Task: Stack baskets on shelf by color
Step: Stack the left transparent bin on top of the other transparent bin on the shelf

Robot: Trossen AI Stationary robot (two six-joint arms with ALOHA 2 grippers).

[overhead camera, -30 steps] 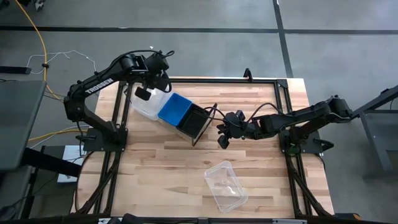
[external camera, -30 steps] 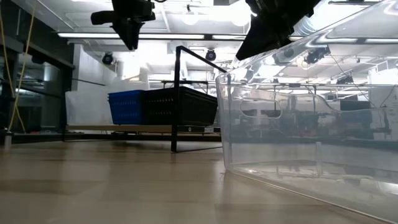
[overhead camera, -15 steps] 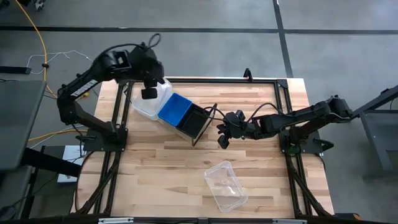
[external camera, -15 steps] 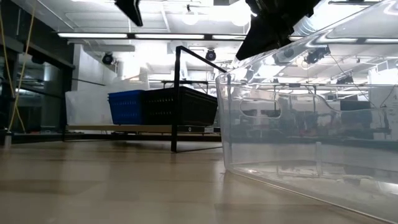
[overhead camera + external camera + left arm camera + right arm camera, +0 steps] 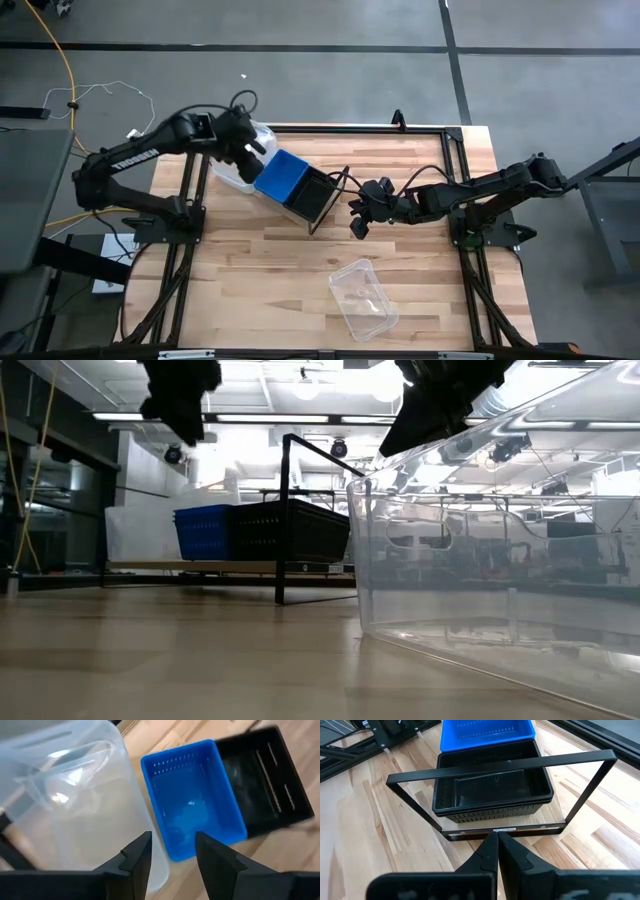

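Clear (image 5: 235, 168), blue (image 5: 281, 176) and black baskets (image 5: 315, 195) are seen lined up on the shelf (image 5: 330, 207), one clear basket (image 5: 364, 298) remains on the table (image 5: 420, 290), with the left gripper (image 5: 171, 854) parted and empty, the right gripper (image 5: 496, 851) closed.

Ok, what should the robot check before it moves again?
1. Left pincer open with nothing in it: ok.
2. Right pincer shut and empty, waiting in front of the shelf: ok.
3. Clear, blue and black baskets in a row on the shelf: ok.
4. Loose clear basket still to put away, near the table's front edge: not ok.
5. Room on the clear stack for one more: cannot tell.
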